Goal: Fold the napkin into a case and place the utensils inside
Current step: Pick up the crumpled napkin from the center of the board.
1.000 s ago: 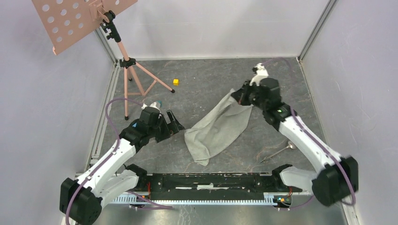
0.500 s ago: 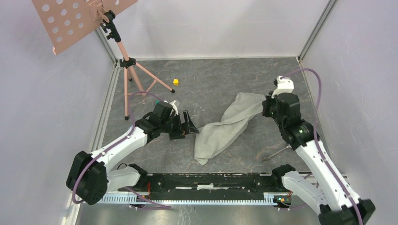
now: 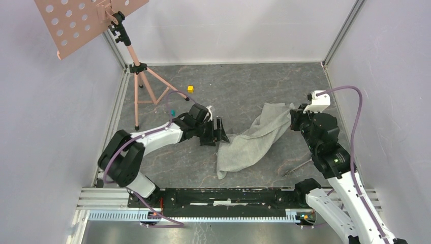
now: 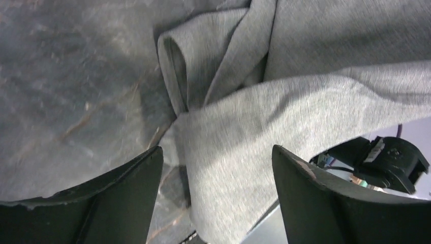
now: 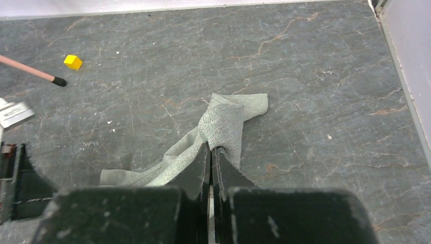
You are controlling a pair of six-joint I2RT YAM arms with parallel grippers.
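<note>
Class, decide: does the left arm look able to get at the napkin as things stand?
Probably yes: the left gripper is open right at the napkin, with nothing between them.

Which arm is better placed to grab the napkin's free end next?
Left. The left gripper is open right at the napkin, while the right gripper is already shut on its other end.

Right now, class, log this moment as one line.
pale grey-green cloth napkin: crumpled, unfolded | left end effector: open at its edge | right end effector: shut on it | slim silver metal utensil: lying apart from napkin
</note>
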